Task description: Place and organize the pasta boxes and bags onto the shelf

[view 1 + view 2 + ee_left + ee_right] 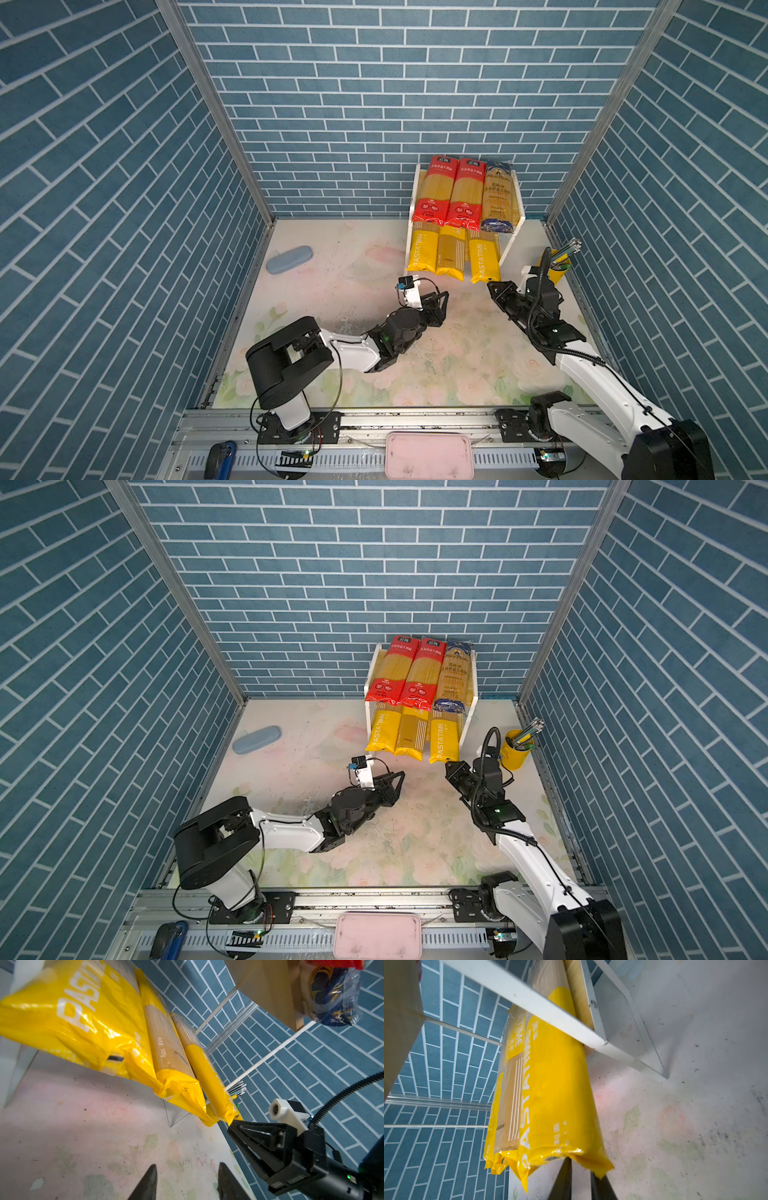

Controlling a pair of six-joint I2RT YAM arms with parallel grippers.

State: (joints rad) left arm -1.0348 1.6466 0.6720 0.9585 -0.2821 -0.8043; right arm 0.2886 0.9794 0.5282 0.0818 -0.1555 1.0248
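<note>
shelf (512, 241): back right of the table, against the brick wall; all six packets on it
upper board: end red packet (433, 191), middle red packet (465, 193) and blue packet (498, 195) lie side by side, touching, long axes front to back
lower board: left PASTATIME packet (420, 253), striped packet (449, 253) and right PASTATIME packet (484, 259) lie side by side, with their front ends hanging past the board edge
right PASTATIME packet: sticks out furthest and is slightly skewed; its back half is hidden under the upper board
right gripper (490, 286): tip sits right at that packet's front seal; both top views and the left wrist view agree
right fingers (564, 1180): nearly together, with a thin gap showing table; the seal flap overlaps the tips, so I can't tell if they pinch it
left gripper (440, 303): raised over the table, in front of the shelf, well apart from the packets
left fingers (149, 1184): apart, nothing between them
case (289, 259): flat on the table at back left, far from the shelf
yellow cup (559, 268): just beside the shelf's right side, behind the right arm, with pens in it
pink tray (428, 455): on the front rail, between the arm bases
</note>
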